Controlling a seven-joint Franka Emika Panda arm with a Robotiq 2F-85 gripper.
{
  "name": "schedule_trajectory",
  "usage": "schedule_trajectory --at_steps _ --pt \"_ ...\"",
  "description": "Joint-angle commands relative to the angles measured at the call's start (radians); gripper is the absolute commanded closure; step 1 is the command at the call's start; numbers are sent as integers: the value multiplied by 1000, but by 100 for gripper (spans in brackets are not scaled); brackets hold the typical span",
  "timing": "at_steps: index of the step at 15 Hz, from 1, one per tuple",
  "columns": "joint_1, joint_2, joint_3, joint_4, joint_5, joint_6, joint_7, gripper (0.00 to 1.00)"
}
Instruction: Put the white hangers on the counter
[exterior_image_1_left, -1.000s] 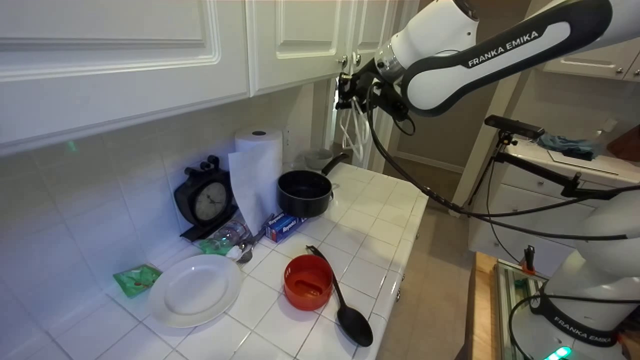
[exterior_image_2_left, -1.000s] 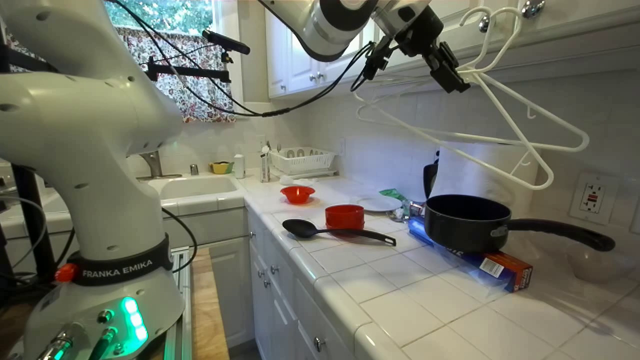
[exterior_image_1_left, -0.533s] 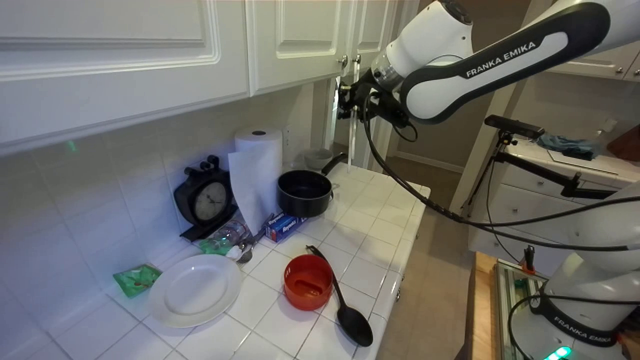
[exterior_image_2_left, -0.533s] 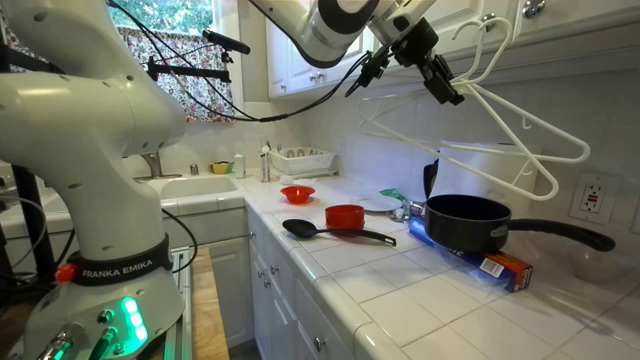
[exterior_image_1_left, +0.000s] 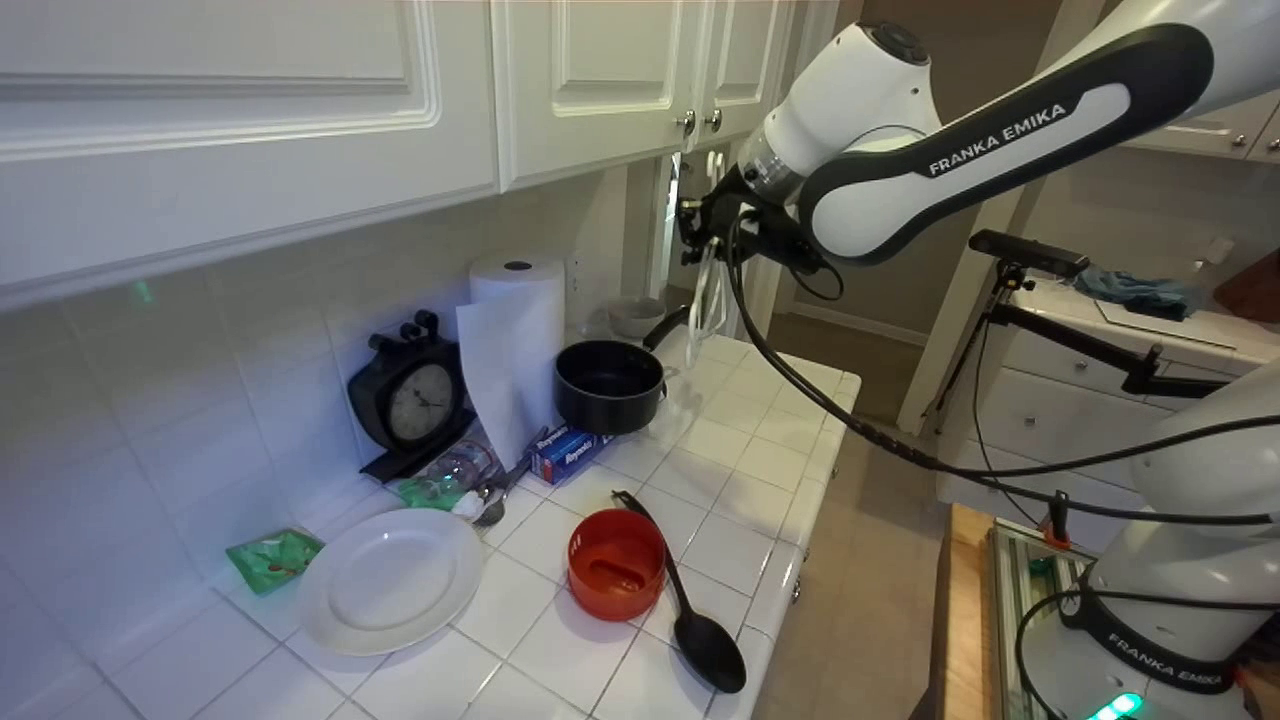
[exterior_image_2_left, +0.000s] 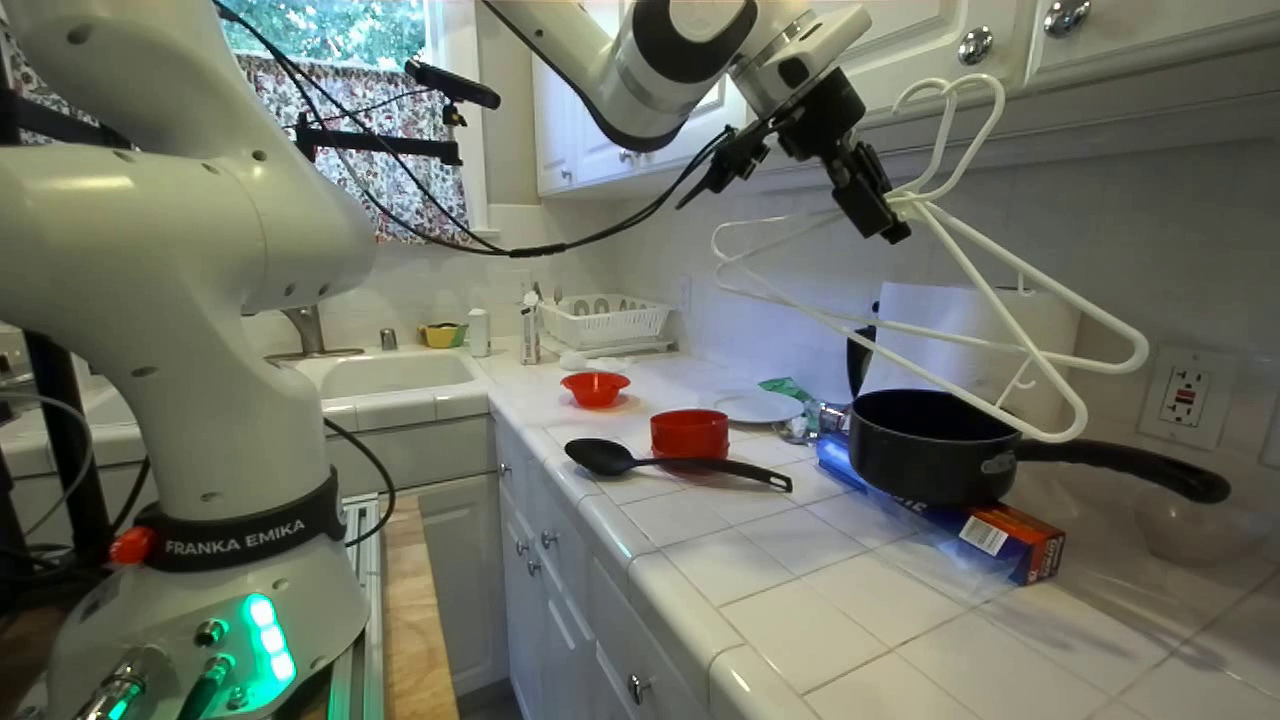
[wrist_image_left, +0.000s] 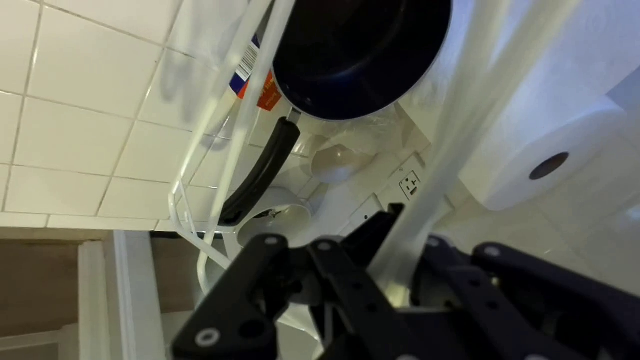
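In an exterior view, from the left, a red bowl (exterior_image_2_left: 595, 390) is sitting on the counter (exterior_image_2_left: 820, 635). A black spoon (exterior_image_2_left: 612, 458) is lying just beside a red cup (exterior_image_2_left: 690, 433), with a white plate (exterior_image_2_left: 755, 406) resting nearer the wall. The hand (exterior_image_2_left: 886, 220) is gripping the white hangers (exterior_image_2_left: 985, 282) at the base of their hooks, and they are hanging above the counter. At right, a black pot (exterior_image_2_left: 930, 460) is standing upright; whether the hangers are touching it is proving hard to judge.

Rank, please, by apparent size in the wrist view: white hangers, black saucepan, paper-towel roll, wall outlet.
1. White hangers: widest span, near the camera.
2. Black saucepan, paper-towel roll: both partly unseen, so not ranked.
3. Wall outlet.
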Motion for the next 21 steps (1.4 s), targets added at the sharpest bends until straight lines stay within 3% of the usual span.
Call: schedule_trajectory --at_steps 1,14,21 --pt "-14 0 18 -13 -31 -14 -11 97" --pt "-26 101 25 -48 -144 38 -239 97" --pt "-56 121 51 -36 -167 -52 -181 97"
